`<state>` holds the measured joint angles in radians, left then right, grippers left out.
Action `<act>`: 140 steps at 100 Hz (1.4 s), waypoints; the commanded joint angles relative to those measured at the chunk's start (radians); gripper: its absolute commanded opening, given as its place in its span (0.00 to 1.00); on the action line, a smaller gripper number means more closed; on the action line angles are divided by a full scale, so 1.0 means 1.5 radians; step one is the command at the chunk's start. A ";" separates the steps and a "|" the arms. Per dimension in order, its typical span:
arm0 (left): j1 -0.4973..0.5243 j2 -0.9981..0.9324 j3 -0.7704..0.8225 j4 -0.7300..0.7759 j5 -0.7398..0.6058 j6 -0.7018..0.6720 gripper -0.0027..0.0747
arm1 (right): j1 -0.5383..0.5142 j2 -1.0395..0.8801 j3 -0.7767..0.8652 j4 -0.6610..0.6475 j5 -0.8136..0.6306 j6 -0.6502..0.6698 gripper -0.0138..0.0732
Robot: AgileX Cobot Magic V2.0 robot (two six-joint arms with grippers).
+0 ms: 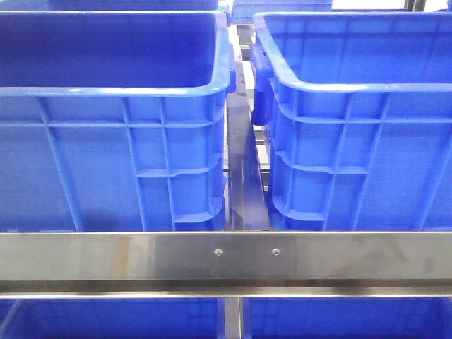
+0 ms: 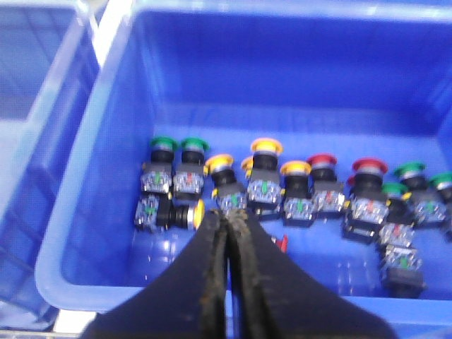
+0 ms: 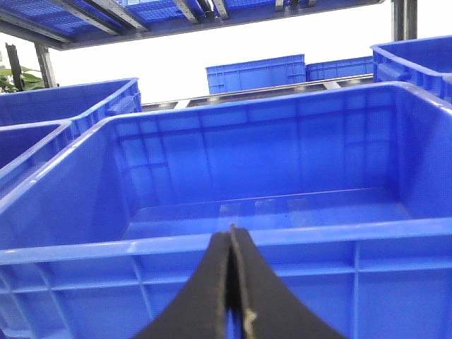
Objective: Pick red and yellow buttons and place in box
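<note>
Two closed, empty grippers: left (image 2: pixel 227 224) hovers nearer, yellow button (image 2: pixel 266 147) at one o'clock; right (image 3: pixel 232 236) faces the box (image 3: pixel 212 247).

open-topped blue crates (image 1: pixel 127 127), narrow gap (image 1: pixel 247 176) between them, steel rail (image 1: pixel 226 258) across front, buttons (image 2: pixel 282 183) packed close

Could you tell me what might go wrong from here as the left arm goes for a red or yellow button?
The push buttons lie packed side by side in the crate, green ones among red and yellow, so a grasp may catch a neighbour. The left gripper is shut above them and must open first. The front view shows only crate walls, so it cannot confirm a pick.
</note>
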<state>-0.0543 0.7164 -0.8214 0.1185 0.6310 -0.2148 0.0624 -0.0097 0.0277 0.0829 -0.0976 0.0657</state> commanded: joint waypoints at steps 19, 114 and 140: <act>0.001 0.041 -0.025 -0.004 -0.045 -0.007 0.02 | 0.000 -0.018 -0.013 -0.005 -0.056 -0.001 0.08; -0.164 0.360 -0.230 -0.026 -0.002 0.045 0.76 | 0.000 -0.018 -0.013 -0.005 -0.056 -0.001 0.08; -0.185 0.534 -0.332 -0.026 0.025 0.046 0.76 | 0.000 -0.018 -0.013 -0.005 -0.056 -0.001 0.08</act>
<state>-0.3189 1.4847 -1.2508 0.0844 0.6951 -0.1471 0.0624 -0.0097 0.0277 0.0829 -0.0976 0.0657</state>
